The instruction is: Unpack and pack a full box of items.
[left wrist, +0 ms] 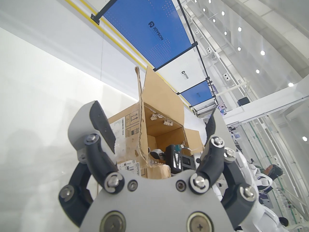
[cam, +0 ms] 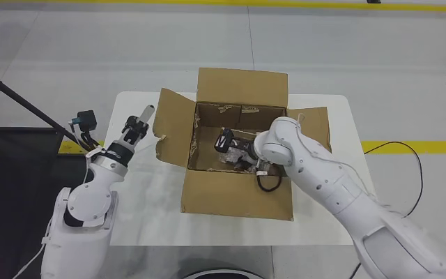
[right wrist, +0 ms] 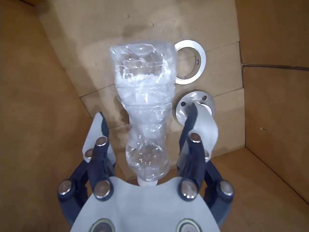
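1 crumpled plastic bottle (right wrist: 142, 78), lying in the box (right wrist: 36, 73), is straddled by the released right pincer (right wrist: 147, 112). Packing is judged in hand; withdrawing the open pincer is required next.

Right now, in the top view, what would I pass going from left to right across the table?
Small black device → left gripper → cardboard box's left flap → right gripper inside it → its right flap.
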Action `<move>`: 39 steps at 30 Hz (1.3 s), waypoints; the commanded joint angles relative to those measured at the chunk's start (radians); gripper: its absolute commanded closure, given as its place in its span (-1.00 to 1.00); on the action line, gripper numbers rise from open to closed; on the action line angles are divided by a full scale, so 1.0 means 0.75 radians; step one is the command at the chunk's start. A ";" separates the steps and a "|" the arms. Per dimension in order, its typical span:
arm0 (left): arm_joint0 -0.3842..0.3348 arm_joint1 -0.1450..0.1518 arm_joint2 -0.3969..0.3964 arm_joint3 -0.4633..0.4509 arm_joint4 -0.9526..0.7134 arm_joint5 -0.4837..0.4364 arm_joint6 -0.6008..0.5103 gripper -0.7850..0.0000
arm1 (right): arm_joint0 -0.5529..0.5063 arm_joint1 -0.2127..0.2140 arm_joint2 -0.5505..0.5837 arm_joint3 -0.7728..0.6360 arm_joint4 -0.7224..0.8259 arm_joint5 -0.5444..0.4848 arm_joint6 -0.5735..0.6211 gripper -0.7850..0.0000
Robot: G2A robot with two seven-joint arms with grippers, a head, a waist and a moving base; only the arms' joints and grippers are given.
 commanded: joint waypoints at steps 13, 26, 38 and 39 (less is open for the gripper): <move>0.019 0.012 -0.027 0.015 -0.001 -0.044 -0.025 -1.00 | -0.318 0.161 0.537 -0.639 0.050 0.249 -0.025 -1.00; 0.023 0.019 0.094 -0.062 0.058 -0.137 -0.109 -1.00 | -0.832 0.259 1.214 -1.075 0.306 0.368 -0.197 -1.00; 0.014 0.025 0.227 -0.169 0.119 -0.131 -0.201 -1.00 | -0.890 0.269 1.311 -1.076 0.360 0.366 -0.185 -1.00; 0.007 0.024 0.246 -0.166 0.134 -0.125 -0.204 -1.00 | -0.903 0.269 1.319 -1.063 0.371 0.376 -0.216 -1.00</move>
